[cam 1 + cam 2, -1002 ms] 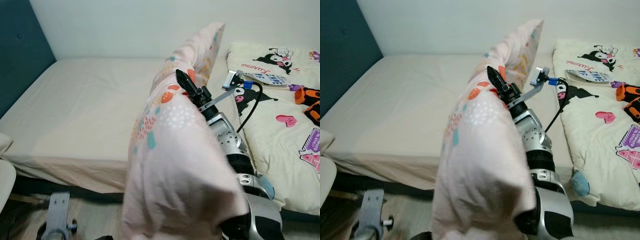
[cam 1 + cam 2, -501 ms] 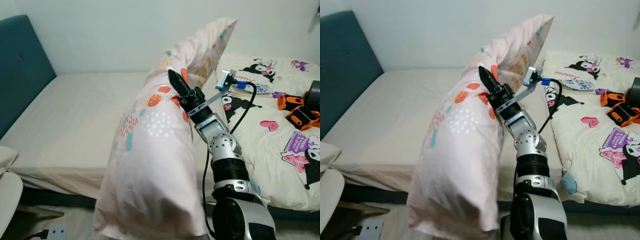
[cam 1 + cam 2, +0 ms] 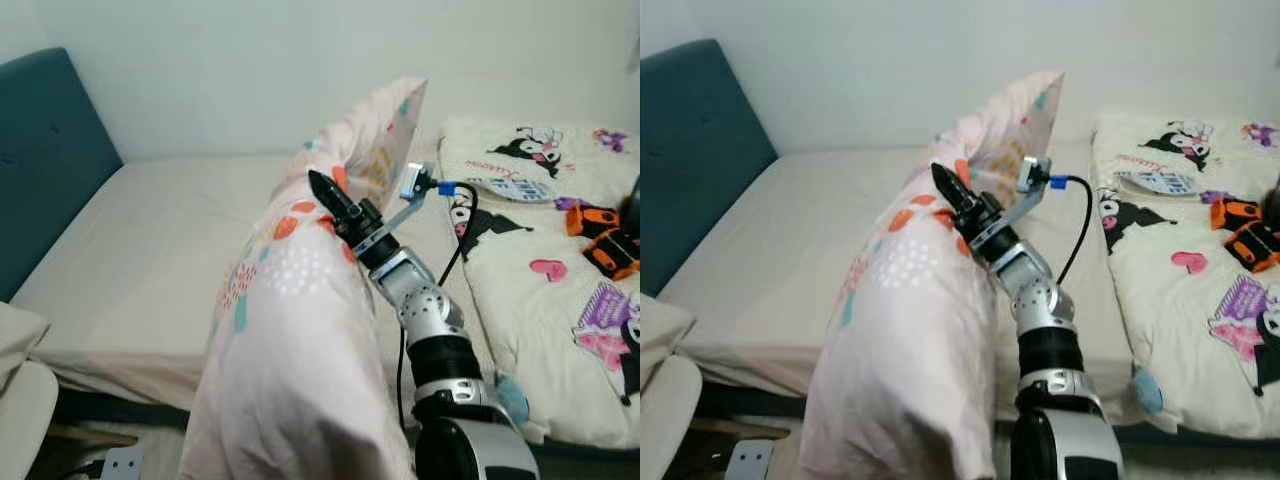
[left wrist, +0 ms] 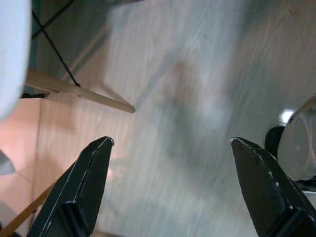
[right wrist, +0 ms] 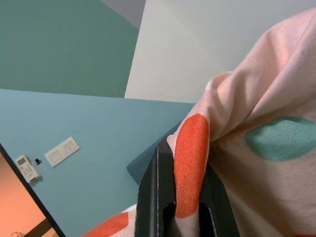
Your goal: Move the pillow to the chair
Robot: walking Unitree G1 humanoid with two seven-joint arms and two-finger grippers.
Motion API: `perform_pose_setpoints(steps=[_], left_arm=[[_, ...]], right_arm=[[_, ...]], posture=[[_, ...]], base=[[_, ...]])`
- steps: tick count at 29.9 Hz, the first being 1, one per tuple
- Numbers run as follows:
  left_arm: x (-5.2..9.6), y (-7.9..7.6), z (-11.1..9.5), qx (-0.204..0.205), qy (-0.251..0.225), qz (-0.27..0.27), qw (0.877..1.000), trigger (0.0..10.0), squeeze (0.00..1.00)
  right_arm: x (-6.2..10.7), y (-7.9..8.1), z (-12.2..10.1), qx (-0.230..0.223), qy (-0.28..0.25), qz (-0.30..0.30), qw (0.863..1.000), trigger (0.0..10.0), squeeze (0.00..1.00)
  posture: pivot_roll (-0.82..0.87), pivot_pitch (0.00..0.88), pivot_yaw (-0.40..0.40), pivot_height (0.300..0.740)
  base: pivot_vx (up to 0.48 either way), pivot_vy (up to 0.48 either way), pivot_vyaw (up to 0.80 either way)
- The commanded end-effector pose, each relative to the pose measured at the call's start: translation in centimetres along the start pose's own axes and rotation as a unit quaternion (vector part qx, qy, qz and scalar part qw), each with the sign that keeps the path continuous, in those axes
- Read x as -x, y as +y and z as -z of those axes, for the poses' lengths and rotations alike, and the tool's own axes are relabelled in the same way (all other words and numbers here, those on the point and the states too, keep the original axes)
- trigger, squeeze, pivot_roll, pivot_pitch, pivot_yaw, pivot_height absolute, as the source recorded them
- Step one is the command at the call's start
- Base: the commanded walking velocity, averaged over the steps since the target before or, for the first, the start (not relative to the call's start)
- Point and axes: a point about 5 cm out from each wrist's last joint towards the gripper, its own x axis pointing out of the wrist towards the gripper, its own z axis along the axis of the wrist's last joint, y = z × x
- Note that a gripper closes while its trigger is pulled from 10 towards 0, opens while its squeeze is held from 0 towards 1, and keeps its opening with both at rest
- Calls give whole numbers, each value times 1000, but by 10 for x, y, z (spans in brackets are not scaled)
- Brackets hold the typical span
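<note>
Right claw (image 5: 174, 197) clamped on fold of pillow (image 3: 300, 340), lifted above bed (image 3: 150, 230). Soft, light, floppy; sags heavily below pinch. Better hold: thick bunched corner. Left claw (image 4: 170, 185) apart, idle over floor.

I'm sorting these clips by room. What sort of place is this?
Most likely a bedroom: a bare mattress against a teal headboard, a cartoon-print quilt, and a pillow in the right claw.
</note>
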Motion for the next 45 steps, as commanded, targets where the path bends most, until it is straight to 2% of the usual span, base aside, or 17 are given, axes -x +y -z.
perform_pose_setpoints(steps=[1,14,16,20,21,22,25,32,38,45], left_arm=[[1,-3,6,-15,9,10,1000,10000,0],[3,-10,10,-39,11,28,999,10000,0],[3,-12,11,-46,12,32,998,10000,0],[3,-12,11,-46,11,33,998,10000,0],[3,-13,11,-42,10,36,998,10000,0],[3,-13,10,-36,9,39,999,10000,0],[3,-15,8,-30,3,47,998,10000,0],[4,-18,8,-32,3,49,998,10000,0],[5,-23,11,-29,11,73,997,10000,0],[6,-26,14,-23,20,81,996,10000,0]], right_arm=[[-12,16,7,10,7,-36,999,0,0],[-6,13,37,13,57,-8,998,0,0],[-4,11,47,34,78,6,996,0,0],[-3,10,49,43,85,11,995,0,0],[-2,8,54,53,101,22,993,3020,0],[0,6,58,61,111,31,991,10000,0],[7,3,69,96,140,34,985,10000,0],[10,8,78,90,152,17,984,10000,0],[12,7,77,94,154,19,983,10000,0],[18,-2,78,129,172,37,976,10000,0]], posture=[[-104,0,82,685],[-109,0,77,725],[-109,0,74,740],[-109,0,74,740],[-109,0,71,740],[-109,0,71,740],[-109,0,70,740],[-113,6,73,740],[-122,15,76,740],[-121,21,76,740]], base=[[0,0,0],[0,0,0],[0,0,0],[0,0,0],[0,0,0],[0,0,0],[0,0,267],[0,0,800],[0,0,800],[0,0,800]])
